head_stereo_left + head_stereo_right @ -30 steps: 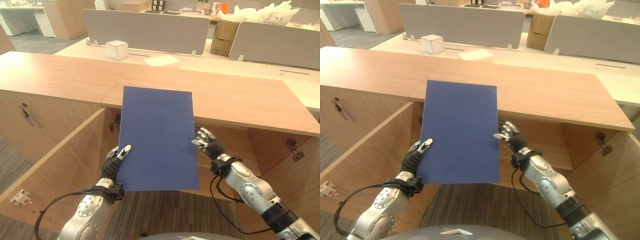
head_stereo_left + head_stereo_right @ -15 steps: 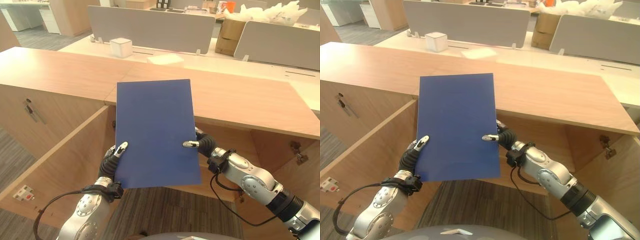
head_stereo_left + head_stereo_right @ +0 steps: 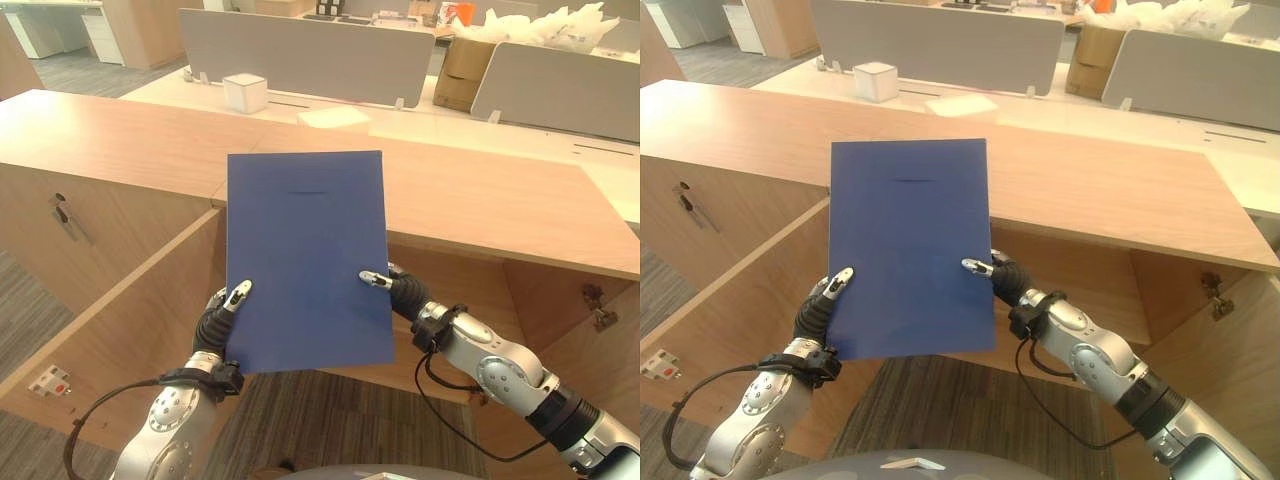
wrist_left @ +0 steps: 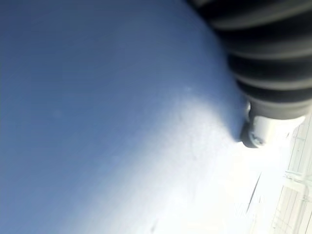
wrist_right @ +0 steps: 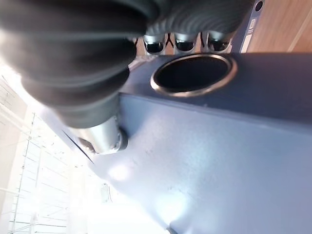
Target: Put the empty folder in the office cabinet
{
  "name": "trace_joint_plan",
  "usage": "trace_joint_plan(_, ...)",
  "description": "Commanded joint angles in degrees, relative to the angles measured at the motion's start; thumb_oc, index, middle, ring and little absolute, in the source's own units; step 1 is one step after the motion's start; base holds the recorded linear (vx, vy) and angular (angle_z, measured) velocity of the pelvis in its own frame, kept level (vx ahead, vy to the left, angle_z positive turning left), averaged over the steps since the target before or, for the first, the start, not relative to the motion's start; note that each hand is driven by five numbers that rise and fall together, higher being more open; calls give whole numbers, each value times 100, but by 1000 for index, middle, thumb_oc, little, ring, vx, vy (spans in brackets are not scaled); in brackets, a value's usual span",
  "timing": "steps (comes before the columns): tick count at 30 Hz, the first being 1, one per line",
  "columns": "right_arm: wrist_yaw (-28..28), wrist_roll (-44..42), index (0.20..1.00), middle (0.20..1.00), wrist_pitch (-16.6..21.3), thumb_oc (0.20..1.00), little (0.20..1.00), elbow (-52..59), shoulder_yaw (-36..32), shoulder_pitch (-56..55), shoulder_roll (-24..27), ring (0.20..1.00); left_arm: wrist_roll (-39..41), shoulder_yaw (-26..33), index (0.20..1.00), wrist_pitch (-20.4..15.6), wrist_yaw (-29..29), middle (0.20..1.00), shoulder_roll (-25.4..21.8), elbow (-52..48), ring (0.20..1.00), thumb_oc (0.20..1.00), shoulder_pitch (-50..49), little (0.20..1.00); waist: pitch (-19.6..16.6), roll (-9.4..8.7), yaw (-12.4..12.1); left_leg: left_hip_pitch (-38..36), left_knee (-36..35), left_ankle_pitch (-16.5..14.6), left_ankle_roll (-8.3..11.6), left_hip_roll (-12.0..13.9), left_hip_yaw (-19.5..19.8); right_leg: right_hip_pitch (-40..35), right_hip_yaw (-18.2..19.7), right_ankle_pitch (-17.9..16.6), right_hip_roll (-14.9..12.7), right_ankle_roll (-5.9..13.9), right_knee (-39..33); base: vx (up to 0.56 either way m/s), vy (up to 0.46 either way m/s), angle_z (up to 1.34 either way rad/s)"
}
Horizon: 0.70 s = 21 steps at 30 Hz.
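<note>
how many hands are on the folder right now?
2. The left hand grips the blue folder at its lower left edge, thumb on the front. The right hand pinches its right edge, fingers behind the spine.

open cabinet (image 3: 455, 300) cavity under the wooden top: another blue folder inside. door (image 3: 110, 320), swung out at the cabinet's left, bounds entry. blue folder (image 3: 305, 260), upright, screens the opening. white box (image 3: 245, 93) behind the top, well apart.
</note>
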State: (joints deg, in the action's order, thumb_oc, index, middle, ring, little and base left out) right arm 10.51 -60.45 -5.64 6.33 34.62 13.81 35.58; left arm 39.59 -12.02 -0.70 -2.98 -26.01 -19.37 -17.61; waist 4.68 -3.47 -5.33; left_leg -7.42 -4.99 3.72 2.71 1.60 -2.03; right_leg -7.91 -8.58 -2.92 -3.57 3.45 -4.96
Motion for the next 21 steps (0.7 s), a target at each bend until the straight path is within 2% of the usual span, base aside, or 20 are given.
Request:
trace_joint_plan(1,390,127,200,200,177,200,200,335,7,370,-181,200,-109,-80,200,-235,-124,200,-133,-117,200,200,368,200,-145,-230,3,-35,-1,-595,86,93,105,182,-162,-29,-566,505,-4,0,0,0)
trace_joint_plan(2,390,127,200,200,177,200,200,335,7,370,-181,200,-109,-80,200,-235,-124,200,-133,-117,200,200,368,200,-145,-230,3,-35,-1,-595,86,93,105,182,-163,-29,-566,505,-4,0,0,0)
trace_joint_plan(3,449,152,200,200,149,200,200,310,50,399,-88,200,-119,-78,429,-241,-133,429,-135,-102,429,429,369,429,-143,-233,1,-30,-1,-589,89,94,108,185,-169,-31,-567,505,-4,0,0,0)
trace_joint_plan(4,543,187,200,200,79,200,200,281,141,444,64,200,-127,-84,1000,-256,-155,1000,-129,-85,1000,1000,363,1000,-146,-239,-9,-26,-1,-587,92,91,112,181,-180,-27,-568,506,-4,0,0,0)
trace_joint_plan(5,744,242,200,200,-56,200,200,279,314,559,460,200,-187,-96,1000,-294,-205,1000,-138,-67,1000,1000,360,1000,-146,-257,-35,-20,-1,-578,95,90,128,172,-206,-24,-566,512,-4,0,0,0)
trace_joint_plan(7,968,202,200,200,-161,200,200,273,477,698,913,200,-284,-36,1000,-359,-223,1000,-133,-63,1000,1000,334,1000,-142,-286,-77,-13,-1,-572,106,92,144,170,-230,-17,-567,520,-4,-18,-16,5)
trace_joint_plan(8,968,200,200,200,-161,200,200,274,481,701,919,200,-285,-36,1000,-359,-223,1000,-127,-63,1000,1000,334,1000,-140,-280,-73,-15,-1,-572,107,93,145,168,-231,-17,-566,520,-4,-16,-27,8)
trace_joint_plan(10,1216,157,200,200,-176,200,200,312,517,826,1393,200,-532,64,1000,-465,-171,1000,-25,115,1000,1000,312,1000,-138,-328,-130,-11,-1,-557,126,102,163,165,-264,0,-555,523,-4,-8,-32,7)
trace_joint_plan(14,1468,204,200,200,-213,200,200,428,578,1006,1794,200,-822,224,1000,-528,-186,1000,40,353,1000,1000,285,1000,-137,-356,-180,-10,-1,-545,151,125,167,152,-275,13,-548,526,-4,-8,-34,2)
trace_joint_plan(21,1851,470,200,200,-400,200,200,508,938,1184,2064,200,-1187,573,1000,-617,-124,1000,89,580,1000,1000,339,1000,-139,-345,-240,-44,-1,-535,174,161,172,103,-299,66,-524,513,-4,-4,-18,0)
